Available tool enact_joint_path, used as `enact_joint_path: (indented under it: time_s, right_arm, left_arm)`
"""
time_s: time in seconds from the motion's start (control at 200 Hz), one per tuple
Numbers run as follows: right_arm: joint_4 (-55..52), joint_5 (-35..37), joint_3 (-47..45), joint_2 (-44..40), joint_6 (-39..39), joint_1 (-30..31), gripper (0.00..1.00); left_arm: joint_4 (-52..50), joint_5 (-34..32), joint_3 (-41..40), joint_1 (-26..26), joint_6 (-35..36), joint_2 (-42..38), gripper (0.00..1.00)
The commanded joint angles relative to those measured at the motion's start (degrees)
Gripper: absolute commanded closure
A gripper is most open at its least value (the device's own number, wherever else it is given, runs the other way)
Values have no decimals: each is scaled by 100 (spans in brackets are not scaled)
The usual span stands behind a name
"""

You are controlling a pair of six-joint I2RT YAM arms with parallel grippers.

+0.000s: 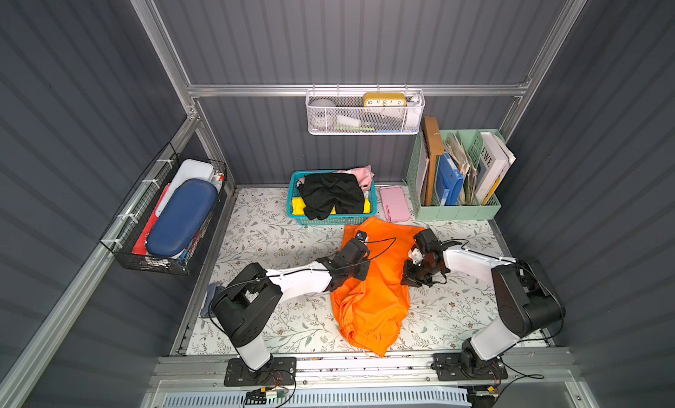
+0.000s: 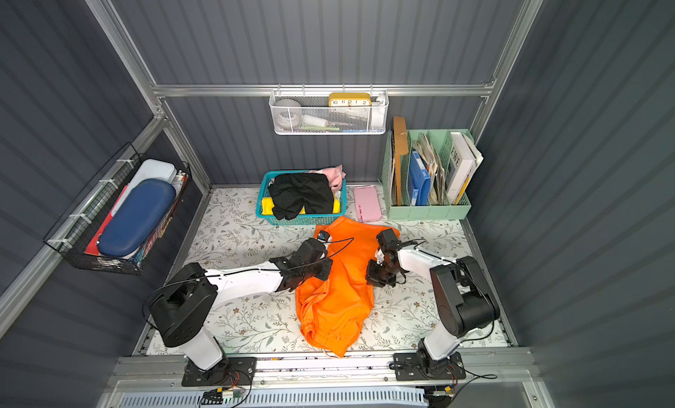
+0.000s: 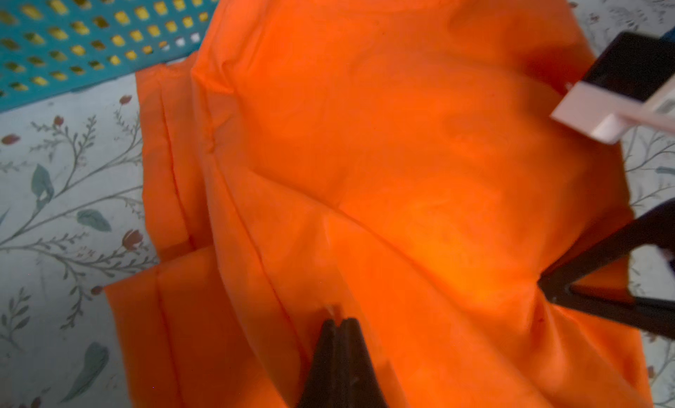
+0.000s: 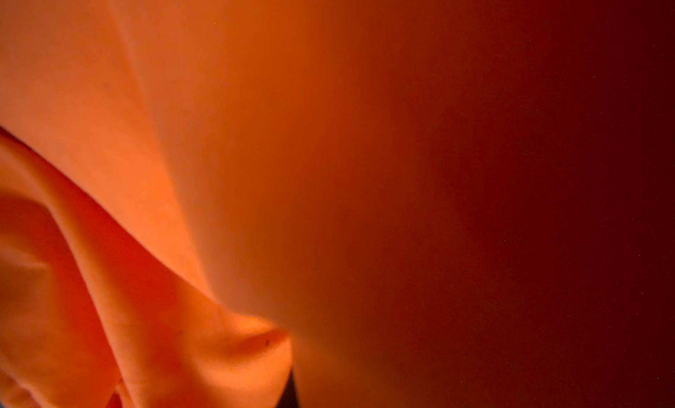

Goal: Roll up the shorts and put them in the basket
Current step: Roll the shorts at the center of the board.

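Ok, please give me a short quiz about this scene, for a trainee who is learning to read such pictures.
1. True or false: the black shorts lie in the teal basket.
2. Choose one: what do the left fingers and the right fingers pinch? A the yellow cloth; B the orange shorts; C nothing.
3. Fill in: between the basket and the green file rack lies a ____.

Key: 1 true; 2 B; 3 pink case.

teal basket (image 1: 330,219) at back, pink case (image 1: 394,204) just beside it, green file rack (image 1: 456,212) at right
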Motion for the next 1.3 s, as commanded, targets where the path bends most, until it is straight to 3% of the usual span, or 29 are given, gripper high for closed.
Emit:
enact_joint_path:
  time_s: [0.0,0.31,0.36,0.425,0.475,0.61,0.75,0.83,1.091,1.296]
  right_arm:
    - [23,-12,441,204,-231,-338,100]
    - [-796,49,2304,1448,-985,-809,99]
    - [-878,-24,2519,1588,-1025,-859,90]
    - [-982,-115,2661,1601,-1081,-878,64]
    - [-974,-140,2621,1449,-1108,-875,51]
    - [-1111,33,2189,744,-1176,-891,35]
    - [-1238,-125,1237,-144,-807,-910,31]
    - [-1288,-257,636,-663,-447,-909,31]
    - [-1497,-134,-618,-1982,350,-892,27]
    - [-1254,-290,-1638,-2801,1245,-715,26]
  left_arm:
    - [-207,168,-279,123,-240,-107,100]
    - [-388,139,-489,536,-370,83,100]
    - [-409,126,-505,637,-421,55,100]
    - [-387,124,-489,732,-411,-93,100]
    - [-207,172,-494,751,-239,-328,100]
    - [111,864,-189,751,429,-819,100]
    - [-388,1834,859,739,757,-543,100]
    - [-737,2273,1399,656,544,-216,100]
    - [-474,2633,1432,192,-294,616,100]
    - [-525,2690,1242,46,-490,1074,100]
